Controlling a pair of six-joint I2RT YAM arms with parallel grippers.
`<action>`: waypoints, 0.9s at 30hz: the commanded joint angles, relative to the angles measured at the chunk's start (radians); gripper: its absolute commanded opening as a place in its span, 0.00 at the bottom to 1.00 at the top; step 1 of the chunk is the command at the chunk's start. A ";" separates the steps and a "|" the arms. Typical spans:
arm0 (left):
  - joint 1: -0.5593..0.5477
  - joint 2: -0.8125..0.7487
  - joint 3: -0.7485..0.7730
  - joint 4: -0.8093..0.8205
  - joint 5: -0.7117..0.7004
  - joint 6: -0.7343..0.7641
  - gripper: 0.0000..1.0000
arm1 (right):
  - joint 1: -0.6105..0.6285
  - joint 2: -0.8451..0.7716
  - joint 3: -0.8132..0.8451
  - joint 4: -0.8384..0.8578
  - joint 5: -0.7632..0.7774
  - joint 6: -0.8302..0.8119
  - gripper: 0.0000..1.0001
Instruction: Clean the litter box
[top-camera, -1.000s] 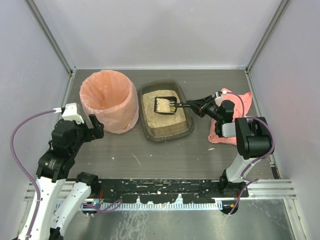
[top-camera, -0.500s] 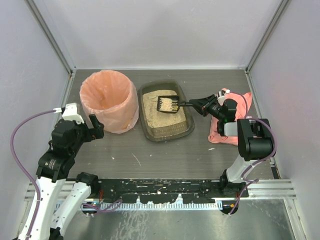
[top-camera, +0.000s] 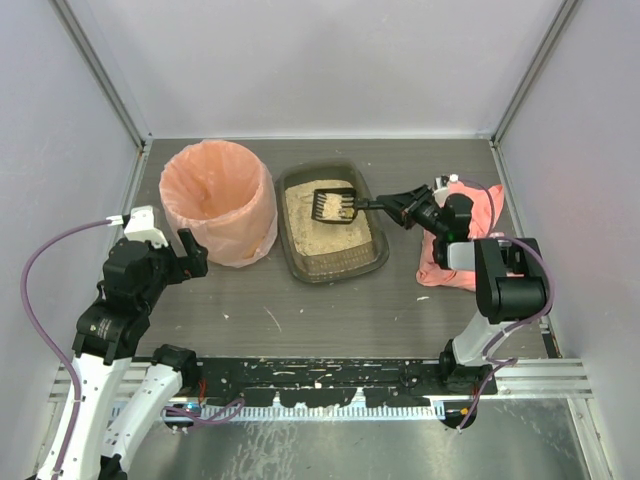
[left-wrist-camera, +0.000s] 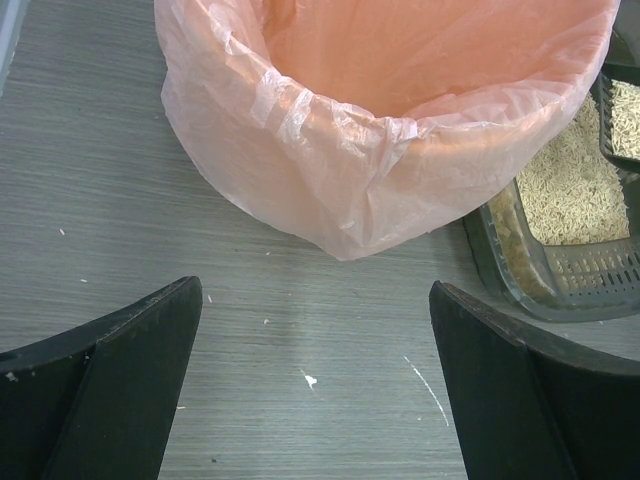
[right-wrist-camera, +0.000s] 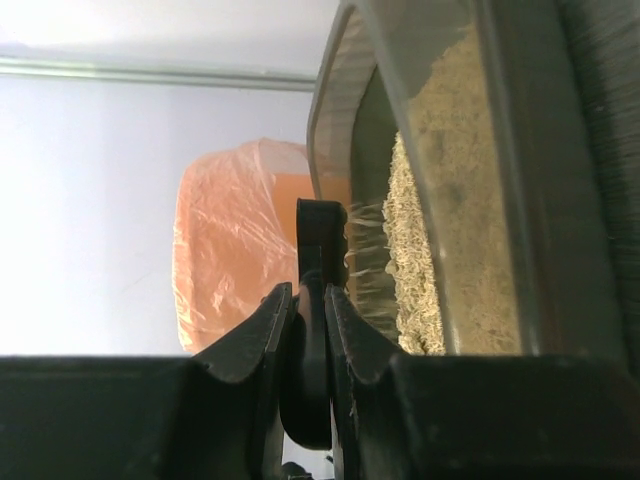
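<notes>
The litter box (top-camera: 371, 262), a shallow dark olive-brown tray with beige litter, sits mid-table; its corner shows in the left wrist view (left-wrist-camera: 560, 290) and its rim in the right wrist view (right-wrist-camera: 520, 200). My right gripper (top-camera: 400, 208) is shut on the handle of a black slotted scoop (top-camera: 335, 205), held lifted over the box with some litter clumps in it. In the right wrist view litter falls from the scoop (right-wrist-camera: 318, 240) between my fingers (right-wrist-camera: 268, 320). My left gripper (top-camera: 190, 250) is open and empty, raised over the table just in front of the bin.
A round bin lined with a peach-pink bag (top-camera: 215, 200) stands left of the litter box, close to my left gripper (left-wrist-camera: 318, 400). A pink cloth (top-camera: 470, 215) lies under the right arm at the right. Side walls enclose the table.
My right gripper has kept the scoop lifted over the litter and barely moved it; litter has sifted out, leaving less in the scoop. The left arm has not moved.
</notes>
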 joint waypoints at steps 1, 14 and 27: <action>0.008 -0.002 0.010 0.039 0.009 0.003 0.98 | 0.029 -0.004 0.060 0.068 -0.042 -0.004 0.01; 0.009 0.000 0.010 0.039 0.008 0.002 0.98 | 0.061 0.009 0.088 0.074 -0.077 -0.029 0.01; 0.012 0.001 0.008 0.041 0.009 0.004 0.98 | 0.050 0.025 0.077 0.098 -0.068 -0.001 0.01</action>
